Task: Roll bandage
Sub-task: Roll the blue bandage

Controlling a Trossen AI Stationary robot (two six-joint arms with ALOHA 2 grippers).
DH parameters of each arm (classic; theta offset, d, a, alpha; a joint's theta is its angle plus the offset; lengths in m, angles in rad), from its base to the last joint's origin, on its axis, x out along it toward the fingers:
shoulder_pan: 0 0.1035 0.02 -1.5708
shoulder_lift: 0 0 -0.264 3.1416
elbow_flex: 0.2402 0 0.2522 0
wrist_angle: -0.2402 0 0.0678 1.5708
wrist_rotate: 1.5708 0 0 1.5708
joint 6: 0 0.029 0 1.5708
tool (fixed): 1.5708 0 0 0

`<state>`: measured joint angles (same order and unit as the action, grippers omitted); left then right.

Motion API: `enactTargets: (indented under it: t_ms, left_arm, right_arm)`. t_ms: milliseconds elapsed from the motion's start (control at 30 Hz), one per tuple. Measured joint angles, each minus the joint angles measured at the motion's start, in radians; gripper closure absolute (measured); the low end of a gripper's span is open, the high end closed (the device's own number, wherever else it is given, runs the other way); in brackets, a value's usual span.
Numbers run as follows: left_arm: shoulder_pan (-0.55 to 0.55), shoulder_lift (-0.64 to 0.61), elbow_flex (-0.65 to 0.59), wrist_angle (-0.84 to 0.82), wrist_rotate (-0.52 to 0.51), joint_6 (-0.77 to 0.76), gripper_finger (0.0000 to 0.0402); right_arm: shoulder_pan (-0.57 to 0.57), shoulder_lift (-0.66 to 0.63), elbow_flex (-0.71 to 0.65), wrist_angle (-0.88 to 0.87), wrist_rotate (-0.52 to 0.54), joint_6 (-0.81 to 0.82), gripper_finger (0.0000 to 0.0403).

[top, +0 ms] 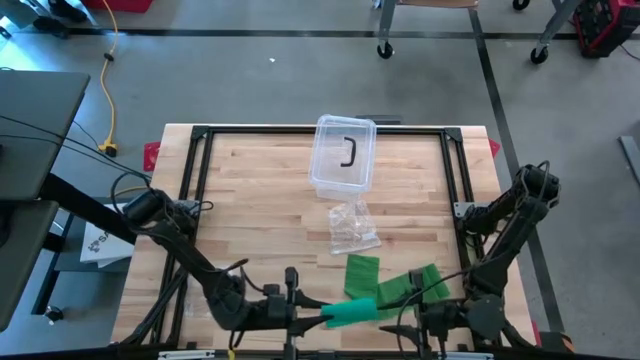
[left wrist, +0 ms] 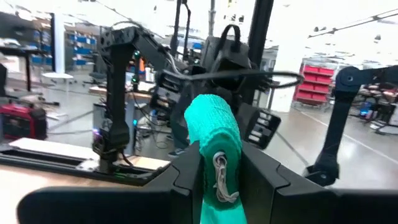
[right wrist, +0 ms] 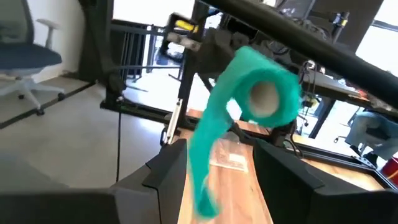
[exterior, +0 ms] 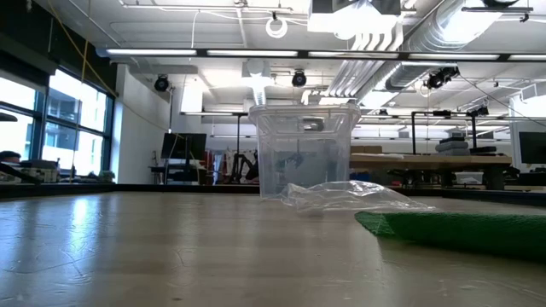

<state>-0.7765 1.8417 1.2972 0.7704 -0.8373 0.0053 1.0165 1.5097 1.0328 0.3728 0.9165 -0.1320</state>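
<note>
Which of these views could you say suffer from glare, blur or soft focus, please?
Low view: the near tabletop and green cloth are soft, ceiling lights glare. Left wrist view: the background washes out bright behind the bandage roll. Right wrist view: windows blow out, the hanging bandage tail is blurred. High view: evenly lit.

One teal bandage (top: 385, 290), part rolled and part hanging loose, and green cloth lying on the surface (top: 260, 210). One clear plastic box (top: 343, 155) with one dark hook-shaped piece (top: 349, 153) inside it. One crumpled clear plastic bag (top: 354, 226) (just beside the box). Two arms, so two claws: the left claw (top: 318, 312) and the right claw (top: 400, 328). One wooden surface.
</note>
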Motion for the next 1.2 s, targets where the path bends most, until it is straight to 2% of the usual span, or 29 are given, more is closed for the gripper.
enactTargets:
  t_ms: [167,333,600,733,900,1100,1200]
  left_arm:
    - [-0.028,-0.017,0.0,-0.011,-0.049,0.052,0.033]
    - [-0.033,-0.017,0.0,0.001,-0.063,0.085,0.033]
    - [-0.032,-0.016,0.0,0.015,-0.064,0.103,0.033]
    - [-0.032,-0.016,0.0,0.016,-0.069,0.122,0.033]
    - [-0.035,-0.016,0.0,0.046,-0.119,0.159,0.033]
    - [-0.053,-0.015,0.0,0.121,-0.145,0.266,0.033]
    - [-0.061,-0.015,0.0,0.125,-0.144,0.283,0.033]
  right_arm:
    - [0.03,-0.006,0.0,0.018,0.001,0.012,0.0226]
    - [-0.021,0.006,0.0,0.017,-0.012,0.173,0.0226]
    - [-0.12,0.074,0.0,0.027,-0.147,0.29,0.0231]
    - [-0.148,0.107,0.0,0.103,-0.233,0.285,0.028]
    - [-0.159,0.138,0.0,0.119,-0.274,0.288,0.0387]
    - [-0.159,0.186,0.0,0.118,-0.272,0.31,0.0401]
    - [-0.159,0.192,0.0,0.117,-0.266,0.306,0.0391]
